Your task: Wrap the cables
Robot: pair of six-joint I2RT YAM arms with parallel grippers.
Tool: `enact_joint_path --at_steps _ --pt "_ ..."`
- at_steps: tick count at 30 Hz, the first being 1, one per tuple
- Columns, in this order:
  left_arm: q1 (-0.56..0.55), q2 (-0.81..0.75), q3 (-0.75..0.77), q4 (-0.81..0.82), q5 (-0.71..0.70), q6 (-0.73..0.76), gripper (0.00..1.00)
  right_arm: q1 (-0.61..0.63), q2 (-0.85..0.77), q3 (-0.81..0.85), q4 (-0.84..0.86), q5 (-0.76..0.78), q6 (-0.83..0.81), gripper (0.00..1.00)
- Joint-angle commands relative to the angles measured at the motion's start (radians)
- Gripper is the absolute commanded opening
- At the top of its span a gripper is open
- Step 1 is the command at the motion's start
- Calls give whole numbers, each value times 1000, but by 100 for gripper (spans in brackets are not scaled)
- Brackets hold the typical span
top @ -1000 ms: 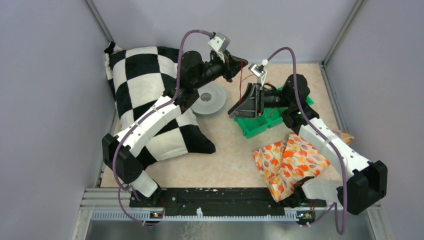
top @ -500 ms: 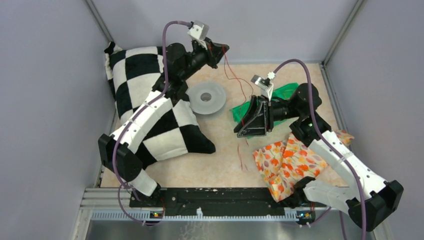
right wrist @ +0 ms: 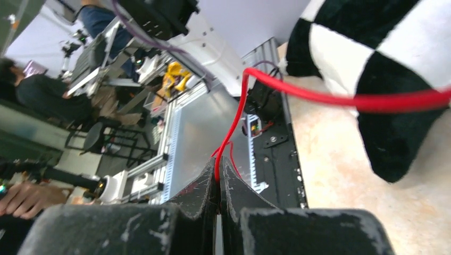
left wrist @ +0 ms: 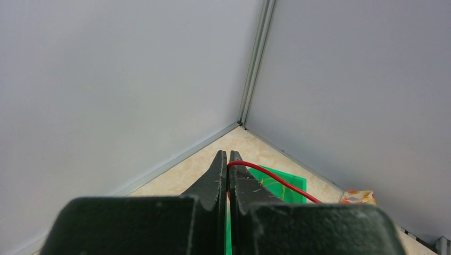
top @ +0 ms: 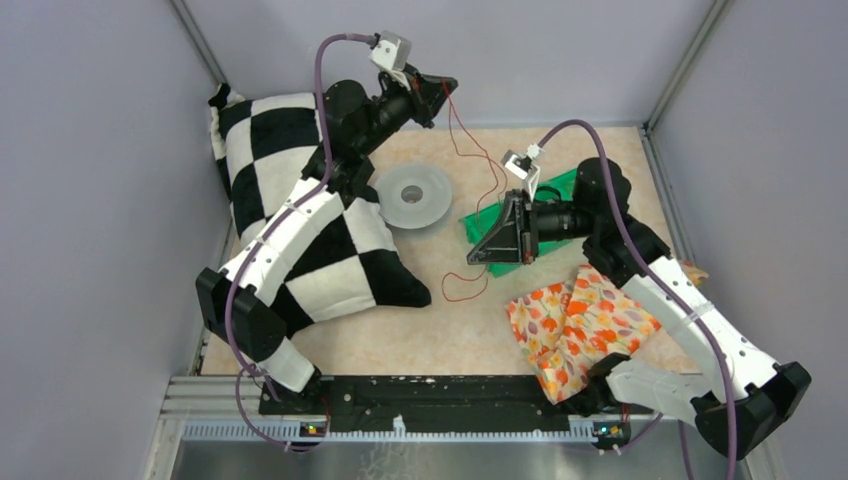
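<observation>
A thin red cable (top: 462,140) hangs slack from my left gripper (top: 446,90), raised near the back wall, down to my right gripper (top: 473,258) low over the table. Its loose end curls in a loop (top: 460,292) in the air by the right gripper. In the left wrist view the left gripper (left wrist: 227,158) is shut on the red cable (left wrist: 276,182). In the right wrist view the right gripper (right wrist: 218,178) is shut on the same cable (right wrist: 234,125). The red cable crosses over the green bin.
A grey reel (top: 412,195) sits on the table between the arms. A green bin (top: 553,190) lies under the right arm. A floral cloth (top: 575,330) lies at the front right. A black-and-white checked pillow (top: 290,200) fills the left side. Walls close in behind.
My left gripper has risen and moved back-left with the cable. My right gripper swung toward me and then back a little. The cable's free end has curled into a loop in the air.
</observation>
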Motion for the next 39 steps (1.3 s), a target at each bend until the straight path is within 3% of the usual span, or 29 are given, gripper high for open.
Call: enact_joint_path --at_steps 1,5,7,13,15,20,21,23,24,26,33,39 --pt "1 -28 17 48 31 -13 0 7 23 88 -138 173 -112 0" --pt "-5 -31 -20 45 60 -20 0 -26 28 153 -287 378 -179 0" --pt "-20 -8 -52 39 77 -4 0 -104 5 166 -317 423 -184 0" --pt "-134 126 -46 -33 121 36 0 -473 -86 129 -191 199 -26 0" --pt "-177 177 -16 -33 141 32 0 -478 -84 149 -218 234 -12 0" --pt "-222 319 86 -69 142 -9 0 -479 -93 80 -89 272 139 0" --pt "-223 332 95 -72 125 -29 9 -479 -85 67 -79 274 162 0" --pt "-223 345 107 -74 108 -44 47 -479 -45 56 -116 274 196 0" --pt "-223 345 114 -81 106 -39 59 -478 -23 58 -152 273 197 0" --pt "-222 332 132 -121 81 -13 70 -478 -3 42 -167 285 211 0" --pt "-195 146 36 -178 -66 95 74 -480 56 49 -185 418 281 0" --pt "-171 -22 -79 -228 -285 118 79 -491 125 14 9 442 475 0"
